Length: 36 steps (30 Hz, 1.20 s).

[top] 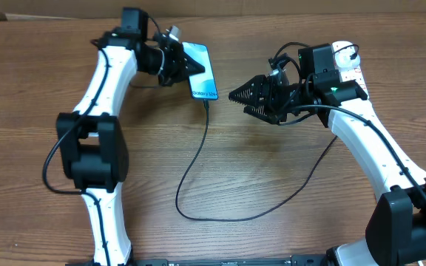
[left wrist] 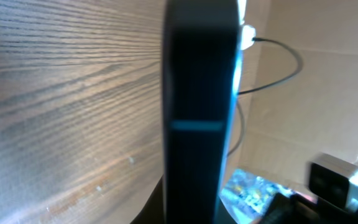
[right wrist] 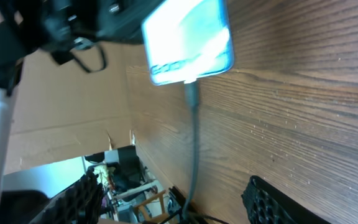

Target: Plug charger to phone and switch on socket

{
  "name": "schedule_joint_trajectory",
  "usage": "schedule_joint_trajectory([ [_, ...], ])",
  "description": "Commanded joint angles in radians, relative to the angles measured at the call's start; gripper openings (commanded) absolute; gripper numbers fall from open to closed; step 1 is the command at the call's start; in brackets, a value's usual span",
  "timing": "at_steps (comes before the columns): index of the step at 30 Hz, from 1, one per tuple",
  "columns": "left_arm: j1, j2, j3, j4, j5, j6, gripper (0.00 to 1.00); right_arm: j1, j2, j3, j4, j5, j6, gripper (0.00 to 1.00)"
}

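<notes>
While the left tool clamps the phone, the right tool gapes wide, holding nothing.

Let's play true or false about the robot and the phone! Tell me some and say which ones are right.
1. The charger is plugged into the phone. True.
2. The right gripper is holding the charger. False: it is open and empty, beside the phone.
3. The left gripper grips the phone. True.
4. The phone's screen is dark. False: it glows light blue.
5. The socket sits under the phone. False: it lies well apart, on the other side of the right gripper.
</notes>
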Motion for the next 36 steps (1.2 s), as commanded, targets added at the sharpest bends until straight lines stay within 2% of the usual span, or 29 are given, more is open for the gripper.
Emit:
schedule_joint_trajectory([
  [1,-0.008,0.047,0.016,0.042,0.019,0.045,0.04,-0.005,-0.026,0.005,-0.012,0.010,-0.047,0.71],
  [9,-0.013,0.097,0.016,0.126,0.017,0.099,0.04,-0.005,-0.026,0.005,-0.062,0.010,-0.076,0.71],
  [16,-0.064,0.113,0.016,0.110,-0.060,0.108,0.04,-0.005,-0.026,0.005,-0.066,0.029,-0.079,0.71],
  [27,-0.100,0.182,0.016,0.113,-0.028,0.107,0.06,-0.005,-0.026,0.005,-0.114,0.083,-0.084,0.69],
  [32,-0.106,0.183,0.016,0.108,-0.076,0.107,0.05,-0.005,-0.026,0.005,-0.114,0.085,-0.083,0.69],
  [36,-0.108,0.184,0.016,0.108,-0.081,0.107,0.08,-0.005,-0.026,0.005,-0.118,0.085,-0.084,0.70],
])
